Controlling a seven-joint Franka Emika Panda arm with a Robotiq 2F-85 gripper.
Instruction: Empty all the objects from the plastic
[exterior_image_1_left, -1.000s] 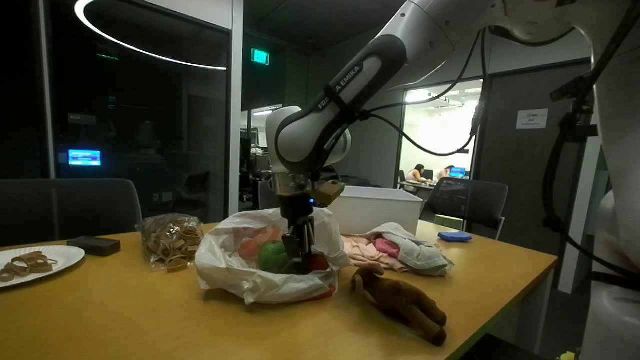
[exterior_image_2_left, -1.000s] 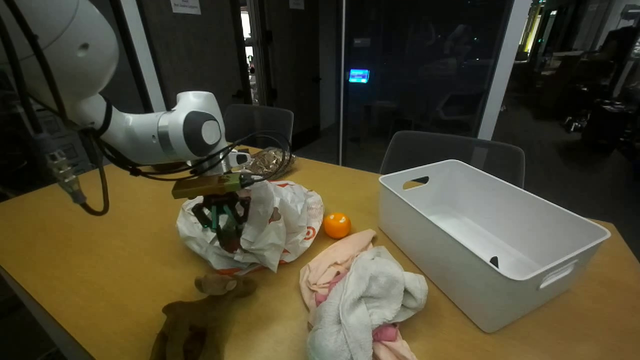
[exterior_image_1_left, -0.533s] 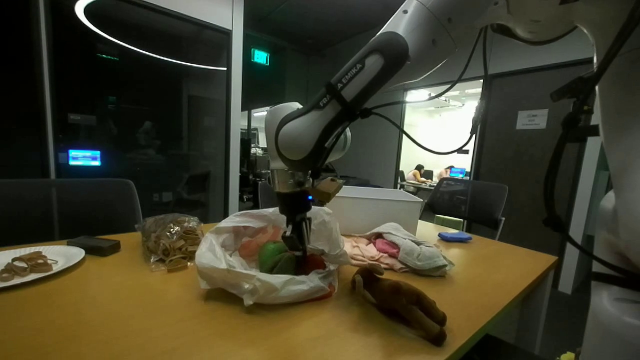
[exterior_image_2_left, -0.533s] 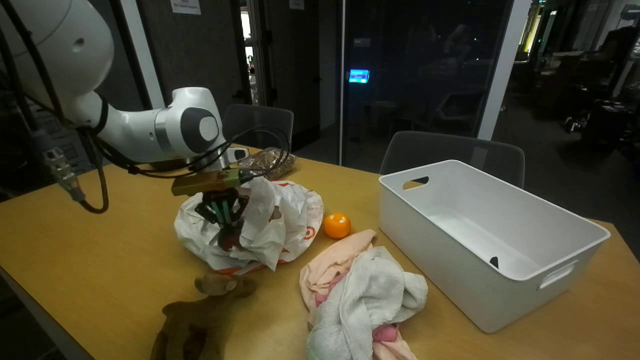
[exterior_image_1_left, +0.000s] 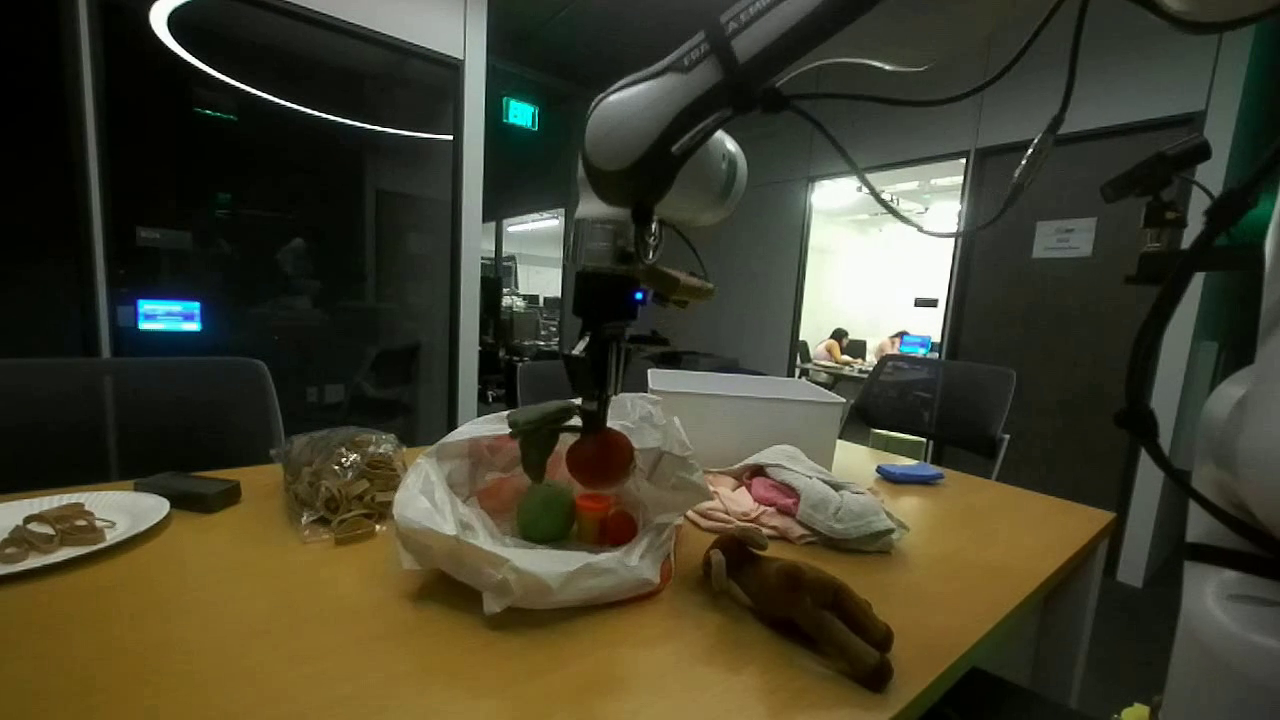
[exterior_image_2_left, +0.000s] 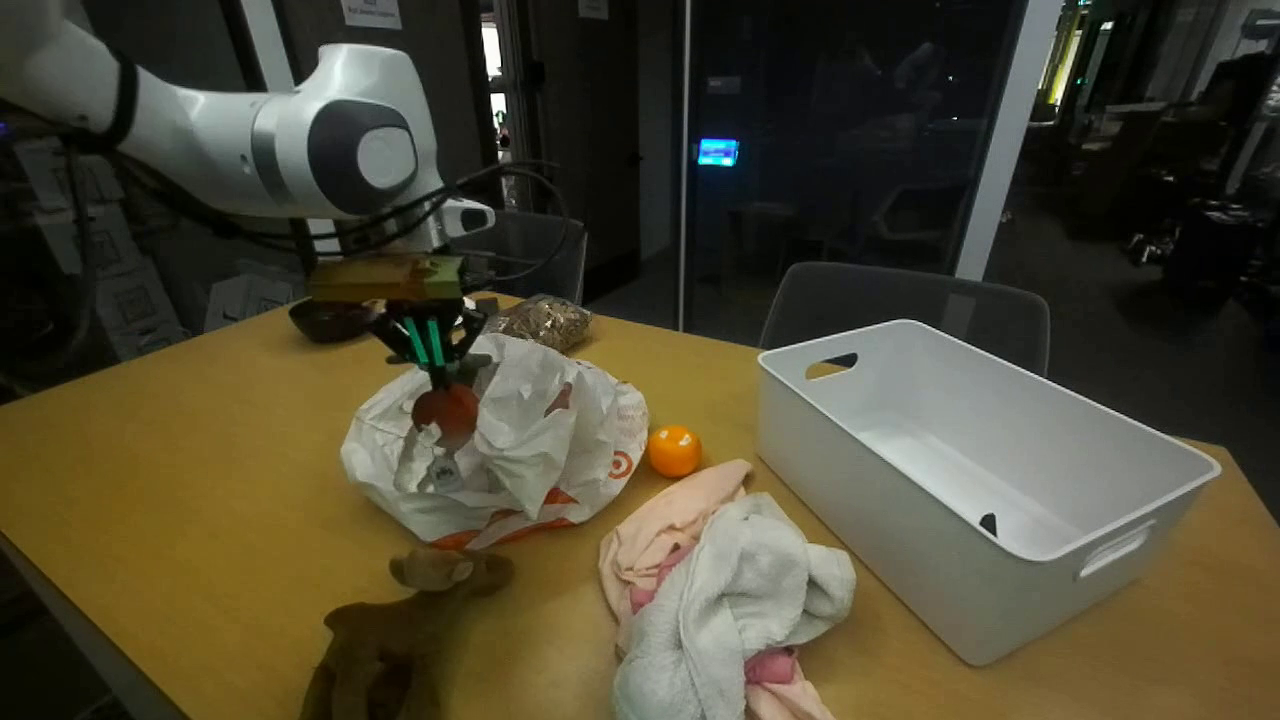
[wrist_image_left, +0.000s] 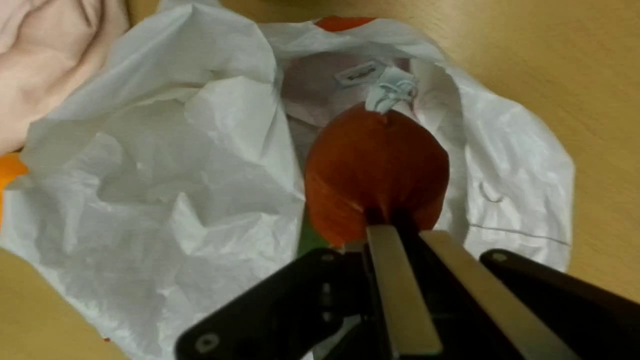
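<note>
The white plastic bag (exterior_image_1_left: 540, 580) stands open on the table; it also shows in an exterior view (exterior_image_2_left: 590, 430) and the wrist view (wrist_image_left: 150, 210). My gripper (exterior_image_1_left: 597, 408) points down over it, also seen in an exterior view (exterior_image_2_left: 438, 380). Its fingertips (wrist_image_left: 392, 225) are shut on a soft red plush (wrist_image_left: 370, 160). The plush's round red part (exterior_image_1_left: 600, 458) hangs at about rim height, with dark green leaf-like parts (exterior_image_1_left: 540, 435) beside it. Below, inside the bag, lie a green round object (exterior_image_1_left: 545, 513), an orange cup-like object (exterior_image_1_left: 592, 517) and a small red round object (exterior_image_1_left: 621, 527).
A white bin (exterior_image_2_left: 860, 510) and an orange fruit (exterior_image_2_left: 674, 451) stand beside the bag. Piled cloths (exterior_image_2_left: 740, 590) and a brown plush animal (exterior_image_1_left: 800, 600) lie close by. A bag of rubber bands (exterior_image_1_left: 345, 490), a paper plate (exterior_image_1_left: 130, 512) and a blue object (exterior_image_1_left: 908, 473) are also on the table.
My gripper has risen from inside the bag, lifting the red plush with its green parts. The orange cup-like object and small red object are now visible below. The bag's rim has shifted slightly.
</note>
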